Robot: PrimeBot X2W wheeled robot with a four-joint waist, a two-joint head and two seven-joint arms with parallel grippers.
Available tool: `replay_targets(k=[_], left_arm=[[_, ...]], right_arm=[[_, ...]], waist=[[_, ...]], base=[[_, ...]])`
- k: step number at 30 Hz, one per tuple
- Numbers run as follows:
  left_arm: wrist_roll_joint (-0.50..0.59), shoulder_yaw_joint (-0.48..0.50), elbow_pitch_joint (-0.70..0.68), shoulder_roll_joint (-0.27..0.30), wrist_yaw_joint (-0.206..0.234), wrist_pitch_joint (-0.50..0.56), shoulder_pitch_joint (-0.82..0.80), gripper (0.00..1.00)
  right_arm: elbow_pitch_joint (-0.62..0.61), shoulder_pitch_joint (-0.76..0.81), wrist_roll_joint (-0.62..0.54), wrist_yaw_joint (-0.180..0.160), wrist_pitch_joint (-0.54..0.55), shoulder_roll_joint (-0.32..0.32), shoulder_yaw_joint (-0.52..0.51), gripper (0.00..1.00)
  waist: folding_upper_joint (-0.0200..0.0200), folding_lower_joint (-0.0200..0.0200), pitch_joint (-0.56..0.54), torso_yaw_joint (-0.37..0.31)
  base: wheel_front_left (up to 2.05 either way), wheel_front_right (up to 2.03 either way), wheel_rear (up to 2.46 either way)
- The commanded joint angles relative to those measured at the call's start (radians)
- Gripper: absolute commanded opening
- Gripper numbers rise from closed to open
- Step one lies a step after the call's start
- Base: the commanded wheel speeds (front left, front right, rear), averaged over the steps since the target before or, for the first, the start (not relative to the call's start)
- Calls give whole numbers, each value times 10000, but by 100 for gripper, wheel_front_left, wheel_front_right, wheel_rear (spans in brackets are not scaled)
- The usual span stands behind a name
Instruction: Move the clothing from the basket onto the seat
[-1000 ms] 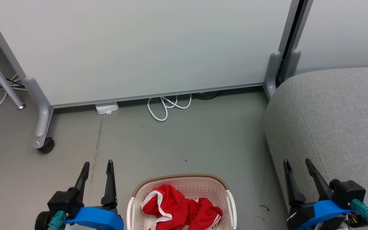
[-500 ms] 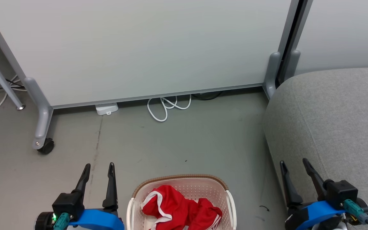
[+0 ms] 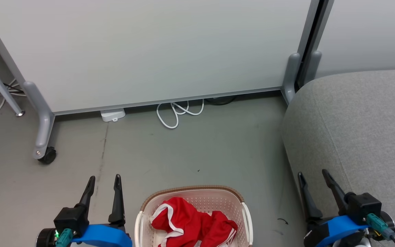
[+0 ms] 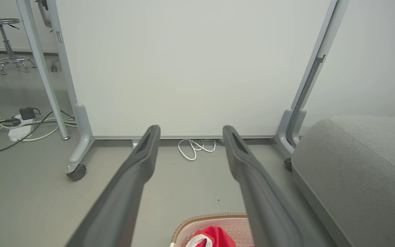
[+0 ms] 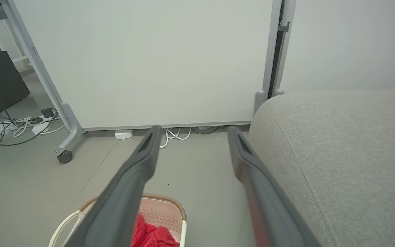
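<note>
- The left gripper [image 3: 104, 177] sits at the lower left of the head view. Its 2 dark fingers [image 3: 116, 199] point up that view, spread wide apart and empty.
- The right gripper [image 3: 312, 172] sits at the lower right. Its 2 fingers are equally wide apart and empty, and lean slightly leftward.

The right hand [image 5: 193, 129], spread open, hangs right of the basket [image 5: 165, 214] holding red clothing [image 5: 153, 235], at the seat's left edge.

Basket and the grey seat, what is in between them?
Between the basket and seat: only grey floor with one tiny dark scrap, in the head view.
</note>
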Motion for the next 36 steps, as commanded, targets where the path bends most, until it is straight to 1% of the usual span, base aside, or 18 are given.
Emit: replay_targets(k=[1, 7, 13, 19, 20, 27, 31, 36], left_arm=[[72, -2, 9, 26, -19, -52, -123, 100], [86, -156, 349, 54, -97, -50, -277, 100], [17, -509, 1475, 114, -274, 179, -803, 100], [-172, -784, 2764, 189, -400, 344, -1609, 100], [-172, -784, 2764, 189, -400, 344, -1609, 100], [-367, -1035, 4160, 463, -494, 473, -3011, 100], [-492, -1136, 4968, 637, -532, 685, -3729, 100], [-646, -1313, 5845, 817, -522, 844, -4430, 100]], right_arm=[[-49, -62, 27, 22, -8, -59, 53, 100], [-178, -259, -36, 20, 10, -57, 342, 100], [-409, -488, -22, 16, -24, -56, 768, 100], [-704, -859, 120, 14, -84, -53, 1330, 100], [-704, -859, 120, 14, -84, -53, 1330, 100], [-1195, -1498, 355, 14, -213, -50, 1830, 100], [-1377, -1791, 519, 14, -302, -45, 1923, 100], [-1408, -2091, 765, 14, -387, -42, 2071, 100]], waist=[[0, 0, 44, -56], [0, 0, 395, -385], [0, 0, 957, -937], [0, 0, 1844, -1658], [0, 0, 1844, -1658], [0, 0, 3504, -2447], [0, 0, 4353, -2785], [0, 0, 5167, -3091]], base=[[0, 0, 0], [0, 0, 0], [0, 0, 0], [0, 0, 0], [0, 0, 0], [0, 0, 0], [0, 0, 0], [0, 0, 0]])
